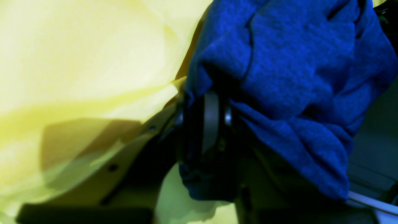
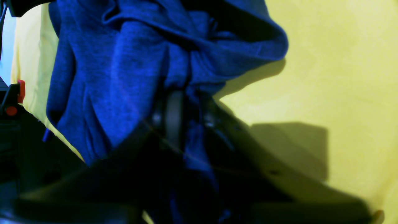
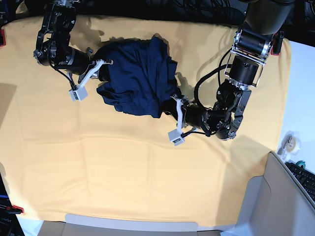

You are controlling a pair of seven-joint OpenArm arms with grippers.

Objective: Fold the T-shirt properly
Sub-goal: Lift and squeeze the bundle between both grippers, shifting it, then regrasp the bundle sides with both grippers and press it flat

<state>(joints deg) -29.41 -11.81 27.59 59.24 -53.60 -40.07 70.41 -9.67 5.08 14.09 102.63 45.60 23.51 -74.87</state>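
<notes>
The T-shirt [image 3: 138, 78] is lying bunched in a rumpled heap on the yellow-orange cloth [image 3: 123, 167], in the upper middle of the base view, stretched between the two arms. The right gripper [image 3: 101, 69] is reaching into the heap's edge on that view's left, while the left gripper [image 3: 178, 105] is meeting the lower corner of the heap on that view's right.

In the left wrist view the left gripper [image 1: 211, 115] is sitting at a thick fold of the T-shirt [image 1: 289, 71], with blue fabric showing behind the fingers; whether the jaws are pinching the fabric or standing apart cannot be told, since the area is dark and blurred. In the right wrist view the right gripper [image 2: 180, 115] is likewise sitting at the T-shirt [image 2: 124, 71], a strip of fabric running down between the dark finger parts; its jaw state cannot be told either.

The fingertips of both grippers are showing blurred in front of the fabric in both wrist views. Both wrist pictures are soft and heavily shadowed near the bottom, where the gripper bodies are merging into black. The sleeves, collar and hem are not making themselves out in the crumpled mass, and the cloth is running off the frame edges
</notes>
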